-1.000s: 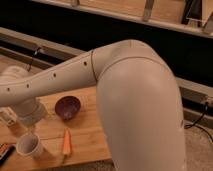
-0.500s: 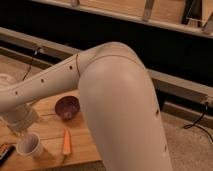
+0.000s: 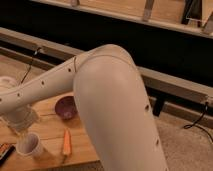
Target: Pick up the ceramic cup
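The ceramic cup (image 3: 29, 145) is a plain white cylinder that stands upright near the front left of the wooden table (image 3: 50, 131). My gripper (image 3: 22, 123) hangs at the end of the long white arm, just above and slightly behind the cup's mouth. The arm's large elbow (image 3: 117, 105) fills the middle of the view and hides the right part of the table.
A shallow dark purple bowl (image 3: 65, 107) sits behind and to the right of the cup. An orange carrot-like stick (image 3: 66, 142) lies to the right of the cup. A dark flat object (image 3: 5, 153) lies at the front left edge. A metal rail (image 3: 170, 82) runs behind the table.
The arm's elbow has swung left across the view. The gripper has come down closer to the cup. The cup, bowl and orange stick have not moved.
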